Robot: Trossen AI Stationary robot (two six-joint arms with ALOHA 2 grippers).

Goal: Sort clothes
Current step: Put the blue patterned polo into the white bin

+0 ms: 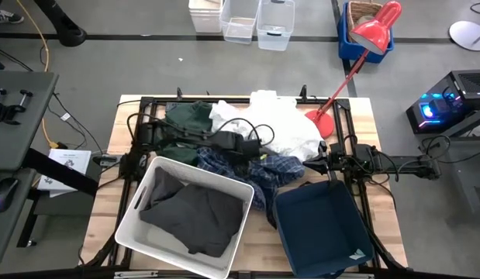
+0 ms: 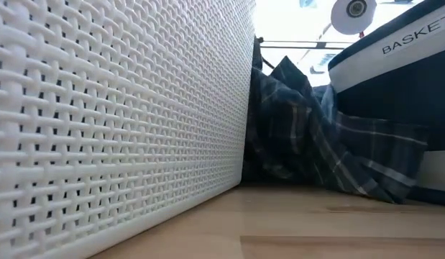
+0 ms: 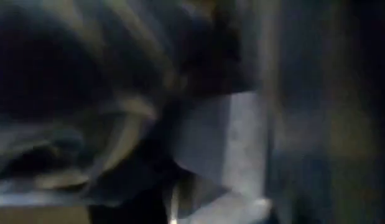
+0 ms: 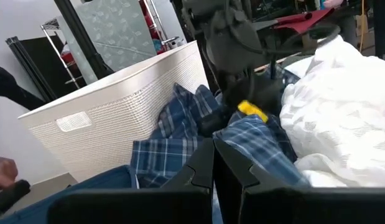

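The clothes lie in a pile at the table's middle. A dark green garment (image 1: 189, 120) is at the far left, white pieces (image 1: 274, 128) at the far right, and a blue-and-white plaid shirt (image 1: 267, 174) is nearest. The plaid shirt sags onto the tabletop between the two bins (image 2: 308, 144). My left gripper (image 1: 253, 149) reaches down into the plaid shirt from the left; it also shows in the right wrist view (image 4: 242, 102), its tip buried in the cloth. My right gripper (image 4: 214, 163) is shut and empty, level, just right of the plaid shirt (image 4: 180, 134), by the navy bin's far edge.
A white woven plastic bin (image 1: 146, 186) at front left holds a dark grey garment (image 1: 197, 213). A navy fabric bin (image 1: 321, 225) stands at front right. A red desk lamp (image 1: 360, 50) leans over the far right corner. A person's hand (image 4: 2, 169) shows off the table's front side.
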